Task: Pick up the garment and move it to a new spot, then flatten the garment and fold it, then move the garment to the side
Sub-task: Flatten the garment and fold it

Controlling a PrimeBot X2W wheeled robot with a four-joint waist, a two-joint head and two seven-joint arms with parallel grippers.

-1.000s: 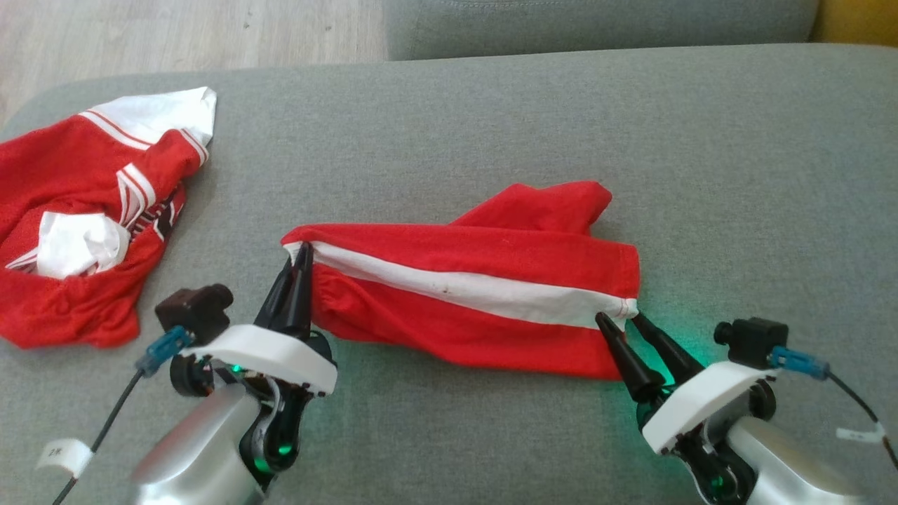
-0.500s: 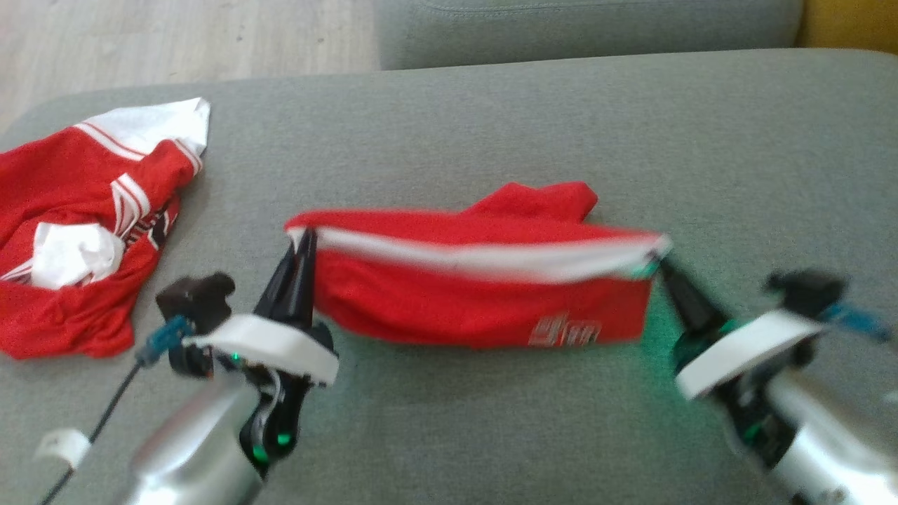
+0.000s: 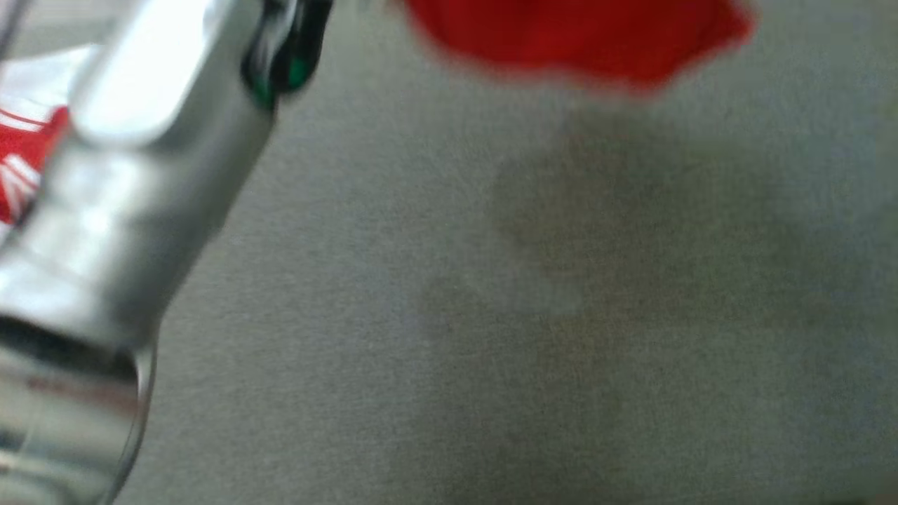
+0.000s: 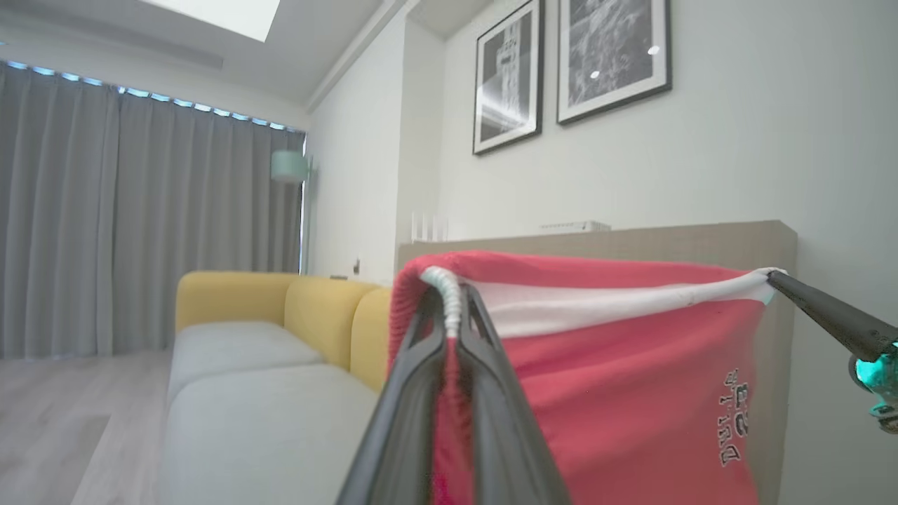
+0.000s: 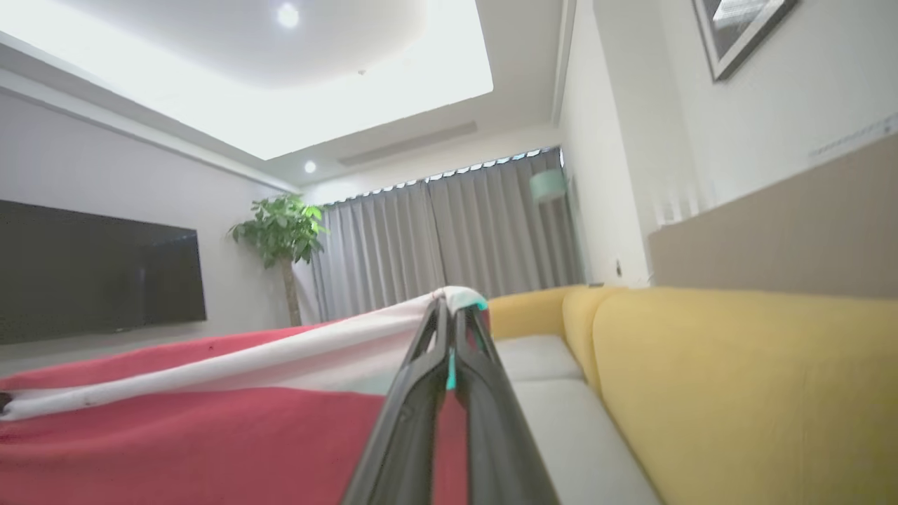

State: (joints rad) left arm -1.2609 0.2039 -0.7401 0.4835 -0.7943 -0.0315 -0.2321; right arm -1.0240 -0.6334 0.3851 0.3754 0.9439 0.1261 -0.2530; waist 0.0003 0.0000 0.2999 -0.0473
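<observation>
Red garment [image 4: 631, 393] with white band and dark lettering, yellow sofa backs [image 5: 736, 393], grey curtains [image 4: 140, 224]

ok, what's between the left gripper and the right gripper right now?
The white band of the red garment runs from the left gripper to the right gripper, each shut on one end; seen in the left wrist view.

Red garment [image 4: 631, 393] with white band hangs stretched taut, lifted.

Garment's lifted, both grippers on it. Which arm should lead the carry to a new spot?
Right, probably. Left gripper and right gripper both pinch the garment by its white band, but a second red garment lies by the left forearm; bare cushion shows rightward.
</observation>
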